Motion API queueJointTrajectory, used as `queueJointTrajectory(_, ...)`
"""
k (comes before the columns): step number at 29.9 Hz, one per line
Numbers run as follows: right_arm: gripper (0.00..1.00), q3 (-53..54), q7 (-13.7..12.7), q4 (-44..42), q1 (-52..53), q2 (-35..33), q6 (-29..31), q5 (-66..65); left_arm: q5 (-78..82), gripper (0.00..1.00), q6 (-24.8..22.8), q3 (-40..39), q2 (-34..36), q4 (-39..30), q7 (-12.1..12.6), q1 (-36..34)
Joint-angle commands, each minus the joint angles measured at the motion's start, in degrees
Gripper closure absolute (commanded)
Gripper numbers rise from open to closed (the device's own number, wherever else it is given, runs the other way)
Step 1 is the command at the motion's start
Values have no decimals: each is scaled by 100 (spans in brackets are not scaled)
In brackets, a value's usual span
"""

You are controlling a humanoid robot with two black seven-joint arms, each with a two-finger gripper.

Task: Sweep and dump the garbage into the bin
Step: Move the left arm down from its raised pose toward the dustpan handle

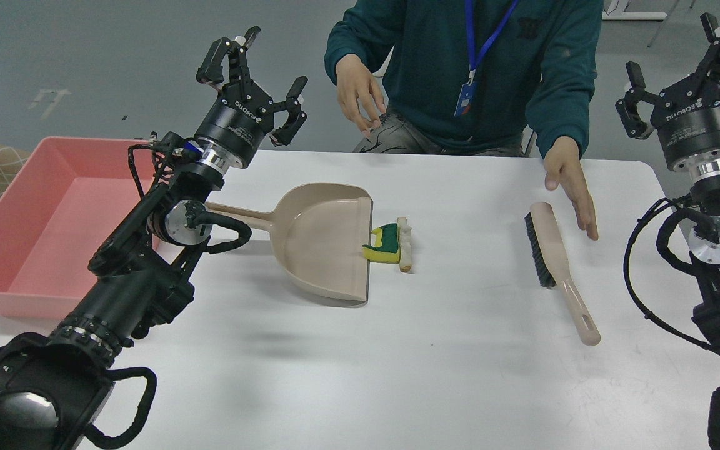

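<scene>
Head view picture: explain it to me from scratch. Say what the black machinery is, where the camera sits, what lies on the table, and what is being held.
The camera sits in a humanoid robot's head, looking forward and down, so the two black arms are its own. The left gripper and the right gripper are both raised above the table, fingers spread open, holding nothing.

On the white table lies a beige dustpan, its handle pointing toward the left arm. At its open edge sit a yellow-and-green sponge scrap and a pale bread-like strip. Further right lies a hand brush with dark bristles. A shallow pink tub sits at the table's left end.

A person in a teal sweater sits opposite, one hand near the brush.
</scene>
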Motion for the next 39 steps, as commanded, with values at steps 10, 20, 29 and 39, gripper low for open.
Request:
queueJointTrajectory(10, 0, -70, -9, -43, 53, -9, -70, 4, -9, 2, -18, -3, 109, 0, 0, 19)
queueJointTrajectory(20, 0, -281, -9, 1, 71, -27, -61, 13, -26, 2, 44, 6, 303, 17, 9, 19)
queueJointTrajectory(29, 0, -290, -18, -25, 27, -404, -61, 13, -44, 2, 44, 630, 724, 26, -8, -51)
queueJointTrajectory(39, 0, -290, -44, -78, 62, -396, -79, 13, -88, 2, 236, 604, 663, 158, -61, -227)
